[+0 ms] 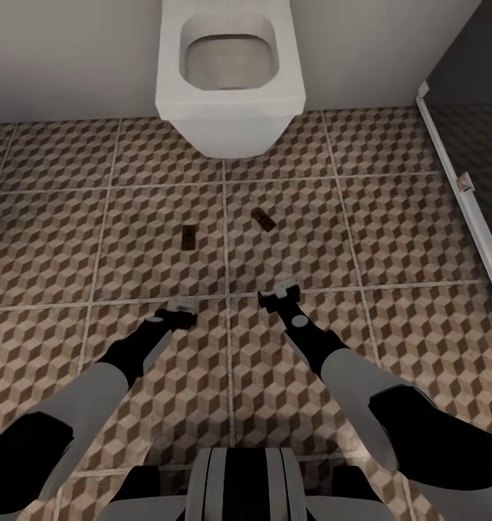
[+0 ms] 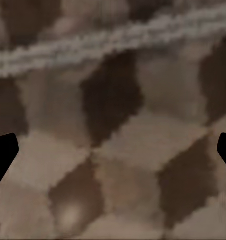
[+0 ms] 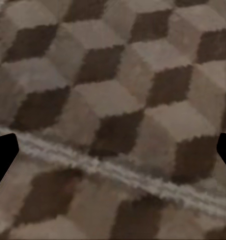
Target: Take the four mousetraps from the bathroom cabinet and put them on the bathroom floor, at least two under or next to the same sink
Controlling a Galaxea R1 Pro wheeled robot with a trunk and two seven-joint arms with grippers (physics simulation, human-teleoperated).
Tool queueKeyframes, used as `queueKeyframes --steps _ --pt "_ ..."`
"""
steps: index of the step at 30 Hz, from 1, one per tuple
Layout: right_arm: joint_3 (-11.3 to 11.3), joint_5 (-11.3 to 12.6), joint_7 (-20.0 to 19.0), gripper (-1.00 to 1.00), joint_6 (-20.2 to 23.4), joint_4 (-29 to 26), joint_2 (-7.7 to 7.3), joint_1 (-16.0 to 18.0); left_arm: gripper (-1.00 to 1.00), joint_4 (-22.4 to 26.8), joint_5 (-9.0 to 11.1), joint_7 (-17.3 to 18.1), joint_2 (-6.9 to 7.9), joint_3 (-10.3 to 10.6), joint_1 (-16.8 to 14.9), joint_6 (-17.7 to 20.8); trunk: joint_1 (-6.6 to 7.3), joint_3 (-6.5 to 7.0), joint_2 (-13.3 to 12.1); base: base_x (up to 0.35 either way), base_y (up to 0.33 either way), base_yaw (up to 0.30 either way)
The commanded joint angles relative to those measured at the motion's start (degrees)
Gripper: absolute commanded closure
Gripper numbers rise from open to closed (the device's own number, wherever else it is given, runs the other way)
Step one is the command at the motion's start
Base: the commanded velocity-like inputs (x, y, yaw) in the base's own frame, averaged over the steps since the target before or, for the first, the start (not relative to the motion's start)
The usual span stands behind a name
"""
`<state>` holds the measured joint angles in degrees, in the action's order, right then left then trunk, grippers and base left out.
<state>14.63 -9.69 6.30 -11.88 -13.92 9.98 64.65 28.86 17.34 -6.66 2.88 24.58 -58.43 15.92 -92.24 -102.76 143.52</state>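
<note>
Two mousetraps in your head view: the left mousetrap (image 1: 189,236) and the right mousetrap (image 1: 263,218) both lie flat on the bathroom floor (image 1: 420,304), in front of the white toilet (image 1: 230,79), on either side of a grout line and apart from each other.
Left trap: roughly aligned with the grout, ahead of your left gripper (image 1: 179,305).
Right trap: turned at a slant, ahead of your right gripper (image 1: 278,295).
Left gripper: low over the tiles near a grout joint; its wrist camera shows the fingertips (image 2: 3,152) at opposite edges with bare tile between, so it stands wide and empty.
Right gripper: likewise low over the floor, fingertips (image 3: 3,155) far apart, nothing held.
Right edge of your view: the dark shower enclosure (image 1: 470,130) with its pale frame.
</note>
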Motion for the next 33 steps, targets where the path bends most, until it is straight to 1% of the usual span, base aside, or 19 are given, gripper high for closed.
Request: queueKeyframes --steps 1,22,33 --pt "0.1 -0.6 0.5 -1.00 -0.1 0.1 0.02 0.0 -1.00 0.1 0.6 -0.5 0.09 0.5 0.0 0.3 0.03 0.20 0.0 0.000 0.000 0.000" --pt "0.1 -0.6 0.5 -1.00 -0.1 0.1 0.02 0.0 -1.00 0.1 0.6 -0.5 0.11 0.5 0.0 0.3 0.57 4.85 -0.3 0.000 0.000 0.000" --pt "0.1 -0.6 0.5 -1.00 -0.1 0.1 0.02 0.0 -1.00 0.1 0.6 -0.5 0.05 0.5 0.0 0.3 2.99 6.83 -4.7 0.000 0.000 0.000"
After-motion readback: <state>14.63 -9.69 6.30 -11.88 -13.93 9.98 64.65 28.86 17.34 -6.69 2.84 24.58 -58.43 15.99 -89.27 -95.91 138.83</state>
